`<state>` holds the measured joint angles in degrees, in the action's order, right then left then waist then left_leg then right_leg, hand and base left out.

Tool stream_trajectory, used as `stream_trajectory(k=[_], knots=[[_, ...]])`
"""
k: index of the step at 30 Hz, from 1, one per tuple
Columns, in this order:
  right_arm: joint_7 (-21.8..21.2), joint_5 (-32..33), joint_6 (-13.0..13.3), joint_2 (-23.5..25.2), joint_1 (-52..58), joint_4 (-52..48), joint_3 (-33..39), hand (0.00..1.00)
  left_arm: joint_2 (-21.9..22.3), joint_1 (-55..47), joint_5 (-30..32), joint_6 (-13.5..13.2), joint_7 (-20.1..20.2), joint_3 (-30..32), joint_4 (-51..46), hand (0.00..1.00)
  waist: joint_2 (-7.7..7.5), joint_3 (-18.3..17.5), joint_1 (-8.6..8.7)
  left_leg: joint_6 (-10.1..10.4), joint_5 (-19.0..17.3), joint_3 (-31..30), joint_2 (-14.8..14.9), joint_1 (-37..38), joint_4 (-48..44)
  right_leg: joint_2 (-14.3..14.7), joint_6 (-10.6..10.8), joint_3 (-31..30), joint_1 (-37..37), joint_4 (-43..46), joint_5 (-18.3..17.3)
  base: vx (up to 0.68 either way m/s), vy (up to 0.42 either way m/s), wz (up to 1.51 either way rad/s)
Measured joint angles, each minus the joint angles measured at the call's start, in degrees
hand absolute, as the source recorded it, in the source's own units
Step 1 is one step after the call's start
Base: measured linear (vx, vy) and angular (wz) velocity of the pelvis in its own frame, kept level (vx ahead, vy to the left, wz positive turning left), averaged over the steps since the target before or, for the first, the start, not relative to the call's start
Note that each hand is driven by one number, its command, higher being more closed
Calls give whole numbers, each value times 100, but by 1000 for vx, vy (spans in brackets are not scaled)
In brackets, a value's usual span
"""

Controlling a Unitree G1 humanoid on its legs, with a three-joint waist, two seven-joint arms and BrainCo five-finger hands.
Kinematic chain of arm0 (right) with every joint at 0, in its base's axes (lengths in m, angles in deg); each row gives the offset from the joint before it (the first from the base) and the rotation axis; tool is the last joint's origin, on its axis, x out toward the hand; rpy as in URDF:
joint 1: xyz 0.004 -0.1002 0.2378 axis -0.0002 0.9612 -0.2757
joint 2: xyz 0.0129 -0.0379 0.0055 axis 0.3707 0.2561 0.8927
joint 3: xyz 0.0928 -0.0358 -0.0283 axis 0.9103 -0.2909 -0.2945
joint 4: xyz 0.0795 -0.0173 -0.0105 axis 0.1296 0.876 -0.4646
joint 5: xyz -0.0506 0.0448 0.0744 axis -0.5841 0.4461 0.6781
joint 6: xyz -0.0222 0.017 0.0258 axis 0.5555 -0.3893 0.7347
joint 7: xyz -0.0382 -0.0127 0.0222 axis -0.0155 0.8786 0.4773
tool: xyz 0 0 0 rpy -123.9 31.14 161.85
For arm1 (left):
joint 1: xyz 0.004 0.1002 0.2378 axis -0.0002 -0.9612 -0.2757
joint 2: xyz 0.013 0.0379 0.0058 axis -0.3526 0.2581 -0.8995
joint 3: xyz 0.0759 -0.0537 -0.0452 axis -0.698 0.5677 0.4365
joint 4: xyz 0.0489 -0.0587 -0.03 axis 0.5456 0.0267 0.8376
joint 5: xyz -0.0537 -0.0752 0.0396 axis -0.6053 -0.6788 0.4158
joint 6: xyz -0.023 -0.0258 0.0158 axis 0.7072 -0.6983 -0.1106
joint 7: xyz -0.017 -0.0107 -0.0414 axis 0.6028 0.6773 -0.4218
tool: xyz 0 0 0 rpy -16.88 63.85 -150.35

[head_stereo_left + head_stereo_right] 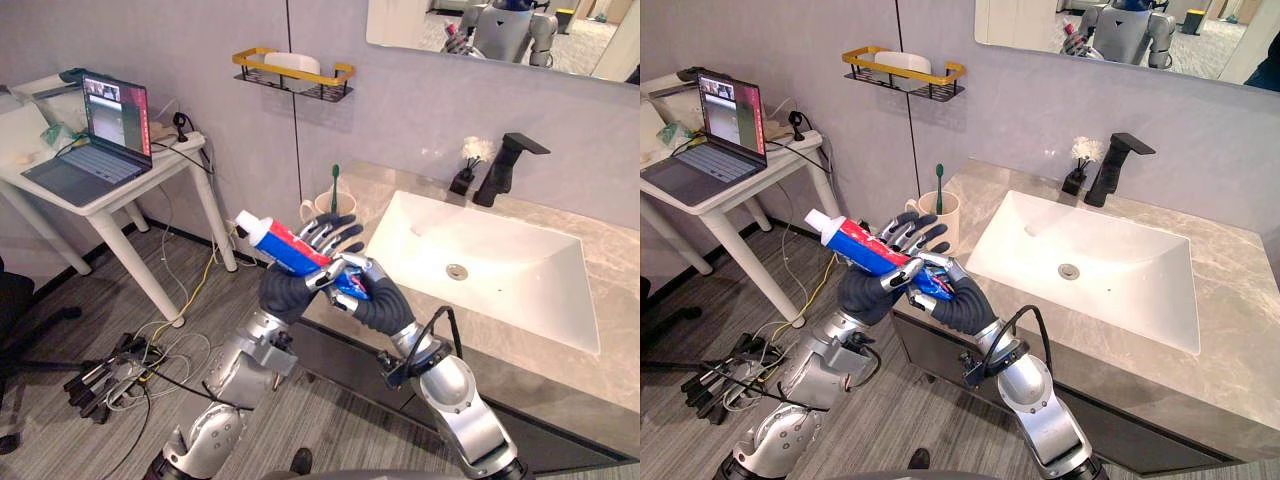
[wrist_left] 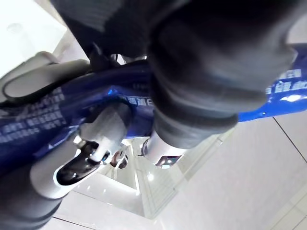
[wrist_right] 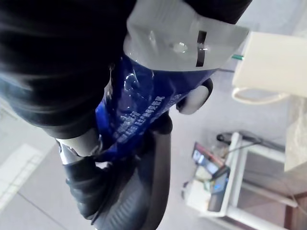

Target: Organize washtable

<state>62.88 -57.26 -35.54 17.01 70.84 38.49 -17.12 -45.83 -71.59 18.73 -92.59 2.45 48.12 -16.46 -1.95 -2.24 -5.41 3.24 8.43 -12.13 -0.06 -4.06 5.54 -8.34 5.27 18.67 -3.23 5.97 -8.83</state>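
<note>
A red, white and blue toothpaste tube [image 1: 285, 246] is held in the air in front of the left corner of the stone counter [image 1: 610, 270], its white cap pointing left. My left hand [image 1: 296, 292] is under it, with its fingers [image 1: 336, 232] fanned out straight behind the tube. My right hand [image 1: 372, 298] comes from the right, its fingers curled round the tube's blue tail end [image 3: 136, 115]. A cream cup [image 1: 330, 208] with a green toothbrush [image 1: 938, 182] stands on the counter just behind the hands.
A white sink [image 1: 500, 240] is set in the counter, with a black faucet [image 1: 507, 165] and a small dark bottle [image 1: 464, 178] behind it. A yellow-edged wall shelf [image 1: 292, 74] hangs above. To the left are a white table [image 1: 120, 195] with a laptop [image 1: 105, 135], and cables [image 1: 135, 365] on the floor.
</note>
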Motion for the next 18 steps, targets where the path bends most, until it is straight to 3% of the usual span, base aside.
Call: stream_trajectory(k=[11,12,18], knots=[[-154,99,96,164,133,142,-20,100,206,1,315,12,-1,80,33,100,27,-82,1,6,-5,72,10,-21,-1,24,-7,-96,55,-11,29,-4,4,-3],[-178,107,109,209,134,176,-20,0,204,1,363,29,1,111,34,100,28,-82,2,10,-10,106,14,-17,-1,24,-15,-140,68,-12,35,-10,15,-13],[-405,470,113,227,133,365,-11,0,184,11,536,30,31,280,38,100,27,-82,10,16,-31,190,17,-15,-1,23,-37,-185,109,-17,49,-10,9,-8]])
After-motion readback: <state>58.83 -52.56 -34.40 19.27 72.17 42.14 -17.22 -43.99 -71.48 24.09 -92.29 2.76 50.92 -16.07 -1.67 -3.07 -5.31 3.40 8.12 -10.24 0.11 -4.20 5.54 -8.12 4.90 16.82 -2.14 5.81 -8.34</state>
